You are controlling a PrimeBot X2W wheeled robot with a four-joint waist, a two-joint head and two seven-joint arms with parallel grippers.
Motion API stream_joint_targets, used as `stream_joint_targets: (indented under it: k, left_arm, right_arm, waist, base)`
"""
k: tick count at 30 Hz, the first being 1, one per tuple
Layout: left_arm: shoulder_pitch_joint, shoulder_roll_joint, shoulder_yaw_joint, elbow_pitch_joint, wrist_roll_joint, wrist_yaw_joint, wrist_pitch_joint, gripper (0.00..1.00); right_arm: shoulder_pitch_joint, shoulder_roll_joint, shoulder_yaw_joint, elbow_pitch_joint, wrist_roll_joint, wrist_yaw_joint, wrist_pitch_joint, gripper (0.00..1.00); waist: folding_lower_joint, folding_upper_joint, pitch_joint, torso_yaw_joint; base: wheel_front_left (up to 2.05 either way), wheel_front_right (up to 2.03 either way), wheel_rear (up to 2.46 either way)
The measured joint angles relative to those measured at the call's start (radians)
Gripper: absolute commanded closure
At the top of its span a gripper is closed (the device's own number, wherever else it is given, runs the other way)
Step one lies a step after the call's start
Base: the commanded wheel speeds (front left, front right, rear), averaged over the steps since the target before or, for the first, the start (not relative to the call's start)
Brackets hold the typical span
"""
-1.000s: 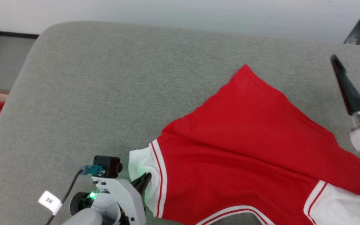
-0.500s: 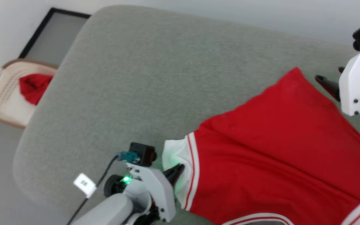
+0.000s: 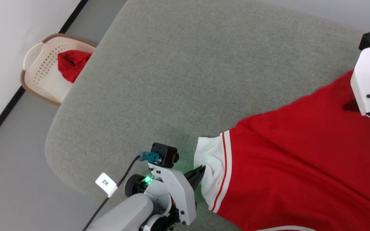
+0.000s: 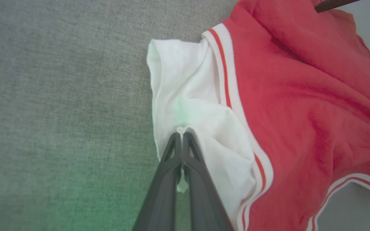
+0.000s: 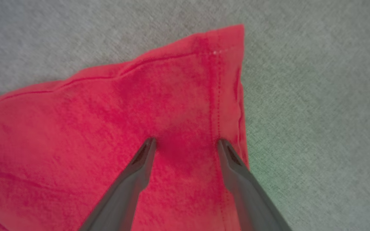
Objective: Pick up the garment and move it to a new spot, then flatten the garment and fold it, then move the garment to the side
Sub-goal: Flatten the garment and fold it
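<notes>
A broad padded surface [image 3: 185, 64] covered in grey woven fabric takes up most of the head view, its near-left corner rounded and soft-edged. Beyond that corner lies a smooth grey floor [image 3: 18, 179]. A white wall [image 3: 18, 32] runs along the left, met at the bottom by a black baseboard [image 3: 2, 115]. Against the wall stands a cream laundry basket [image 3: 40, 72] with a brown rim, perforated sides and a loop handle (a plain red cloth [image 3: 71, 64] lies bunched inside it). The light is even and soft. In the left wrist view a faint green tinge [image 4: 75, 199] lies on the grey weave.
</notes>
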Motion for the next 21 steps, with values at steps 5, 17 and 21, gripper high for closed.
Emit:
stream_joint_targets:
  k: [5,17,21]
  left_arm:
    - [-0.005,-0.012,0.0,0.024,-0.002,-0.012,-0.008,1.0]
    - [-0.017,-0.007,0.007,0.054,-0.01,-0.02,-0.016,1.0]
    - [-0.027,0.018,0.015,0.046,-0.012,-0.016,0.001,1.0]
  right_arm:
    - [-0.024,0.011,-0.008,0.05,-0.01,0.0,0.02,1.0]
    - [-0.053,0.035,-0.043,0.109,-0.034,0.001,-0.056,1.0]
    - [-0.06,0.046,-0.05,0.106,-0.032,0.0,-0.108,1.0]
  waist:
    - [0.0,0.0,0.009,0.012]
    - [0.0,0.0,0.005,-0.017]
    - [-0.0001,0.0,-0.006,-0.039]
  base:
    - [0.0,0.0,0.0]
    - [0.0,0.0,0.0]
    - [0.0,0.0,0.0]
